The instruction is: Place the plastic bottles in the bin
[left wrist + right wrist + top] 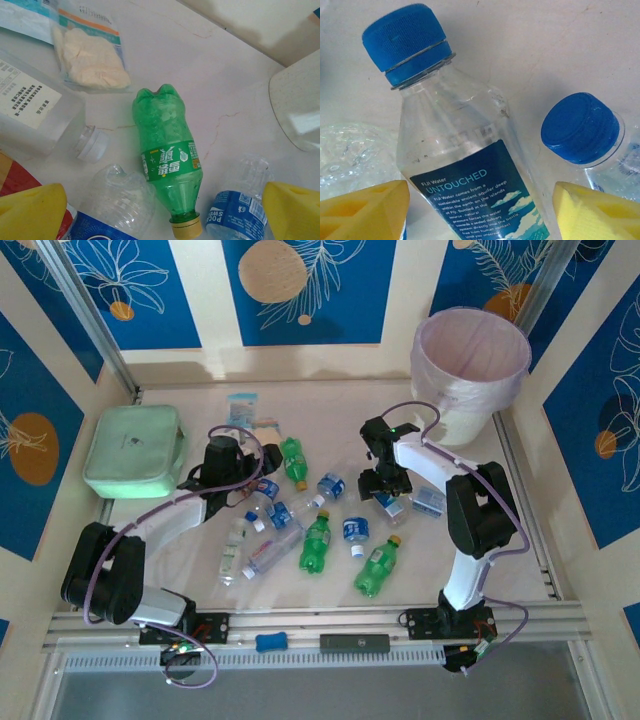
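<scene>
Right jaws, half spread, straddle a Fiji water bottle (470,165), another blue-capped bottle (582,127) just beside. Left jaws gape wide, empty, above a green bottle (167,160). The bin (462,418) stands at the far right corner of the table (330,410).

Clear bottle (455,150) label: "FIJI Water UNTOUCHED". Blue-labelled bottle (235,212): "POC", "SWE", partly cut off.

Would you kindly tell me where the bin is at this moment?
In the top external view the bin stands upright at the table's far right corner, behind the right tool.
</scene>
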Controlling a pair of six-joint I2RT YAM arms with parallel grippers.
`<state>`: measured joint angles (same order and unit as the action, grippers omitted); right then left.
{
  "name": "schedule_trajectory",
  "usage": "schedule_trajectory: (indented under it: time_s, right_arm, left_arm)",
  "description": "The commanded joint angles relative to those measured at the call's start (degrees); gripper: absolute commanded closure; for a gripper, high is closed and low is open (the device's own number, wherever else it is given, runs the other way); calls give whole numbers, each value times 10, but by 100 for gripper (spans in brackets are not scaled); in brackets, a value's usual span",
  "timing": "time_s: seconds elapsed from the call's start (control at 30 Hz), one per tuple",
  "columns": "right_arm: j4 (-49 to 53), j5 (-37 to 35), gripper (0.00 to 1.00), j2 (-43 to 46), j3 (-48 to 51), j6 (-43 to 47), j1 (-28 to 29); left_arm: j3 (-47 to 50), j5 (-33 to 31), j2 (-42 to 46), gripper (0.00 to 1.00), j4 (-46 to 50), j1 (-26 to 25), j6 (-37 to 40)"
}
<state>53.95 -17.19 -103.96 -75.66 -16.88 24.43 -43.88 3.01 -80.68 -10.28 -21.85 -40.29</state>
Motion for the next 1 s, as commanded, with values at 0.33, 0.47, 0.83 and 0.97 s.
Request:
schedule_trajectory:
  time_s: [0.33, 0.47, 0.83, 0.97]
  right_arm:
    - [-25, 16, 28, -29, 9, 3, 2]
    - [-31, 19, 30, -40, 8, 3, 2]
    - [-35, 12, 45, -39, 10, 8, 4]
    - [-37, 19, 49, -19, 8, 11, 4]
  left_arm:
    - [-6, 11, 17, 0, -3, 6, -9]
    - [-4, 9, 19, 0, -1, 7, -9]
    - [-1, 6, 22, 0, 2, 7, -8]
    - [-1, 5, 23, 0, 1, 7, -8]
